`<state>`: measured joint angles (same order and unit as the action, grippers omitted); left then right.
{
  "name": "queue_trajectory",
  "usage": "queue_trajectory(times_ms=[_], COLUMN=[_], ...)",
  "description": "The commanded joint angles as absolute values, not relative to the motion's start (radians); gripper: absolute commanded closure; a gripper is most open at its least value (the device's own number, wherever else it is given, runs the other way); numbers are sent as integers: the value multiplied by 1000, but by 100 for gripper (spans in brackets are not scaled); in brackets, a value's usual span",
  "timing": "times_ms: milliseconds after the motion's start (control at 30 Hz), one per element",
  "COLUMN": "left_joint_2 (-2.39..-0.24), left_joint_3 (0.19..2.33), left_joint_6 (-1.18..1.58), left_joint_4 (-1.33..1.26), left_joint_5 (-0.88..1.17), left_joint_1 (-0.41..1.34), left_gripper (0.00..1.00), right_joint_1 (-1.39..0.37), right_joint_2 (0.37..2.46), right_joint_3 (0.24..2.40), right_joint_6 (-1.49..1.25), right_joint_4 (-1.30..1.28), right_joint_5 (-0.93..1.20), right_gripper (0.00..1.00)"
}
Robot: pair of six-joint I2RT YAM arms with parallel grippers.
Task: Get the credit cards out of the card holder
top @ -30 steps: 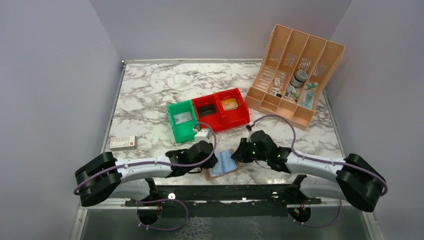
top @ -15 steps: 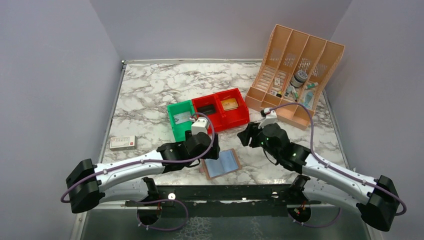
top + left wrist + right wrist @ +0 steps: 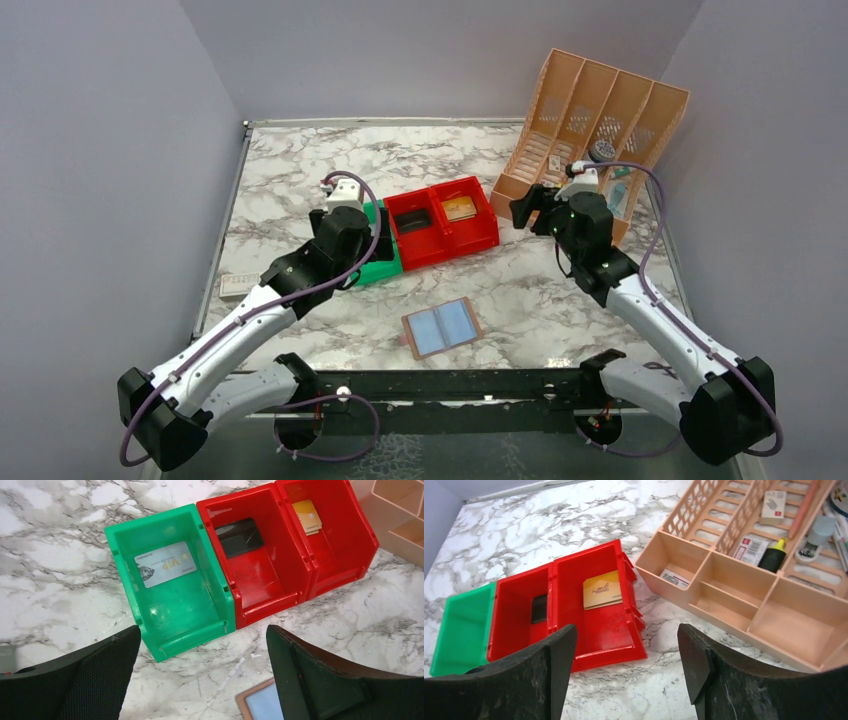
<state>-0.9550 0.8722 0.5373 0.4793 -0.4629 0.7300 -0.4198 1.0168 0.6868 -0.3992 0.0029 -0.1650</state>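
Note:
The card holder lies open and flat near the table's front edge, its pale blue pockets facing up; one corner shows in the left wrist view. A yellow-gold credit card lies in the right red bin, a dark one in the left red bin, and a silver-white one in the green bin. My left gripper hangs over the green bin, open and empty. Between the red bins and the organizer my right gripper is open too, holding nothing.
The green bin and the two joined red bins stand mid-table. A peach slotted organizer with small items leans at the back right. A small white-and-red box lies at the left edge. Walls close three sides.
Both arms have lifted off the card holder and swung back toward the bins, the right one toward the organizer. Both grippers have opened. The card holder stays flat on the table.

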Motion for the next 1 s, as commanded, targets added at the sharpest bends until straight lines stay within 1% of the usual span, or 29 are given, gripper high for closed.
queue_trajectory(times_ms=[0,133,300,333,367,400,467,500,567,633,700,767,900,967], left_joint_2=[-964,-966,-947,-948,-953,-963,-981,-979,-962,-940,-907,-871,-839,-832], left_joint_3=[922,932,988,1001,1016,1034,1065,1068,1060,1058,1047,1030,1018,1014], left_joint_6=[440,432,419,420,423,431,450,455,457,460,471,492,494,490], left_joint_4=[552,560,600,600,603,615,641,643,632,633,632,624,605,612], left_joint_5=[-378,-322,-394,-415,-430,-442,-481,-497,-538,-581,-602,-622,-622,-607], left_joint_1=[689,682,667,662,656,648,643,643,642,641,640,639,640,638], left_gripper=[1,1,1,1,1,1,1,1,1,1,1,1,1,1], right_joint_1=[-403,-403,-403,-403,-402,-403,-403,-403,-402,-403,-403,-403,-402,-403], right_joint_2=[1031,1004,964,959,956,955,951,953,979,1015,1035,1022,976,969], right_joint_3=[766,795,863,877,886,890,879,879,957,1048,1087,1052,983,968], right_joint_6=[-336,-327,-264,-225,-190,-180,-188,-208,-198,-215,-221,-205,-177,-180], right_joint_4=[-35,-61,-54,-42,-36,-30,-18,-35,-177,-293,-335,-273,-178,-163], right_joint_5=[-26,-38,-74,-37,3,33,57,31,-18,-121,-218,-260,-203,-211], right_gripper=[25,23,22,21,12,7,6,5,5,5,4,4,1,0])
